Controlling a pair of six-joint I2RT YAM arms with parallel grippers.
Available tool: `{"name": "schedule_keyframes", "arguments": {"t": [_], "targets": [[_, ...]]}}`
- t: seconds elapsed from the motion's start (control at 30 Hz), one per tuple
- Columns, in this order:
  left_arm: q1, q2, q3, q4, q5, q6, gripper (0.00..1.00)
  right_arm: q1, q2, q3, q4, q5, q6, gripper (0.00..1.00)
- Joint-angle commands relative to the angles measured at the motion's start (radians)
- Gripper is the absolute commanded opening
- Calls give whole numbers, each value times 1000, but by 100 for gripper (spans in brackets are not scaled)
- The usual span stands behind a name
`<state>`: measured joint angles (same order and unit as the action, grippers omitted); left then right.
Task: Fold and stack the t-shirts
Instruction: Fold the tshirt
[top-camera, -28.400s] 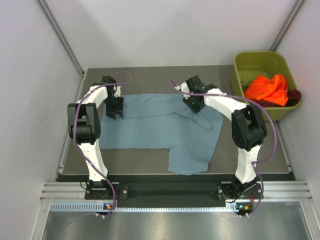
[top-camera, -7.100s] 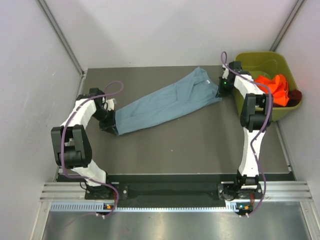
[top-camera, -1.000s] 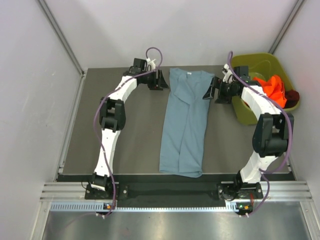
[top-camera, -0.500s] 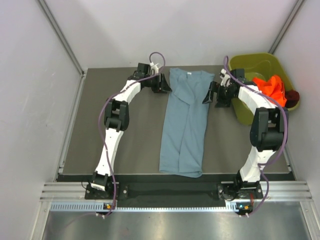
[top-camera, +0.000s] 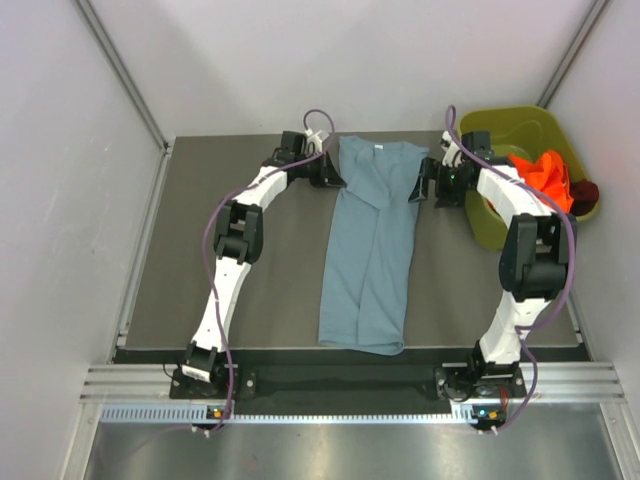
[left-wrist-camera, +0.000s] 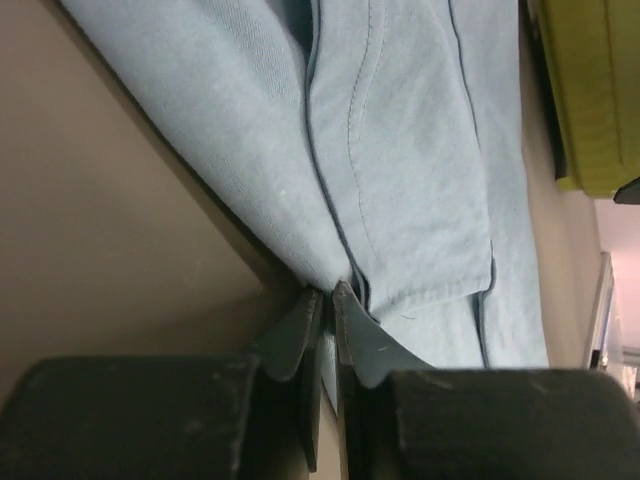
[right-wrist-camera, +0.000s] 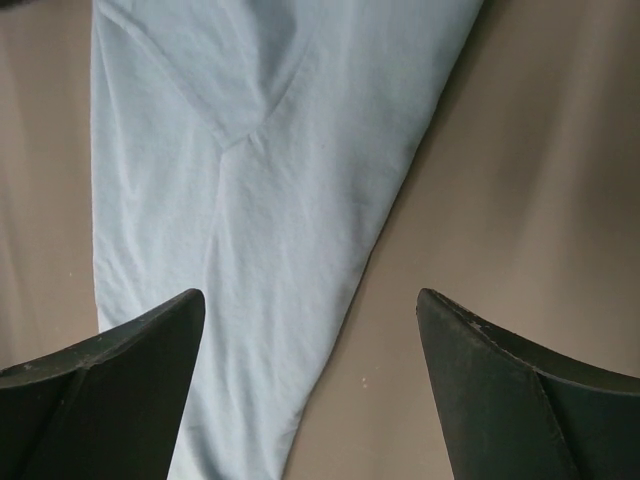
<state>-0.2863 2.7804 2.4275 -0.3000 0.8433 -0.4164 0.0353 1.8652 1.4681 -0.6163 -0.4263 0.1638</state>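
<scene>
1. As I watch from above, the blue-grey t-shirt (top-camera: 370, 240) lies folded into a long strip on the table (top-camera: 250, 300), beside the olive-green bin (top-camera: 497, 122).
2. My left gripper (left-wrist-camera: 328, 298), on the shirt's side away from the bin, is pinched together on the cloth's edge.
3. My right gripper (right-wrist-camera: 310, 310), on the shirt's bin side, hangs with its jaws wide apart over the cloth.
4. The orange t-shirt (top-camera: 545, 172) and the maroon t-shirt (top-camera: 585, 190) sit in the bin.

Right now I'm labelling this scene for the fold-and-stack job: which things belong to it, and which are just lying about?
Belongs to the job:
- blue shirt, flat on the table
- orange shirt, in the bin
- maroon shirt, in the bin, mostly hidden

Just lying about:
- bin, at the table's far right corner
</scene>
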Motion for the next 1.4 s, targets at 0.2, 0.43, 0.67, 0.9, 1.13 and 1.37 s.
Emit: {"name": "schedule_keyframes", "arguments": {"t": [0.2,0.43,0.67,0.9,1.13,1.37], "targets": [[22,41,71,186,-127,-16,0,5,22,78,0,31,-63,87],[32,44,74,150,-210,5,0,5,64,119,-10,31,-66,88],[53,4,68,87,-286,53,0,5,110,172,-2,15,-49,88],[84,-57,9,30,-268,106,0,5,153,205,7,-8,-24,88],[47,-136,-152,-5,-138,93,0,6,169,233,23,-6,-23,88],[4,-173,-176,-10,-148,80,0,5,161,225,41,-15,-17,88]]}}
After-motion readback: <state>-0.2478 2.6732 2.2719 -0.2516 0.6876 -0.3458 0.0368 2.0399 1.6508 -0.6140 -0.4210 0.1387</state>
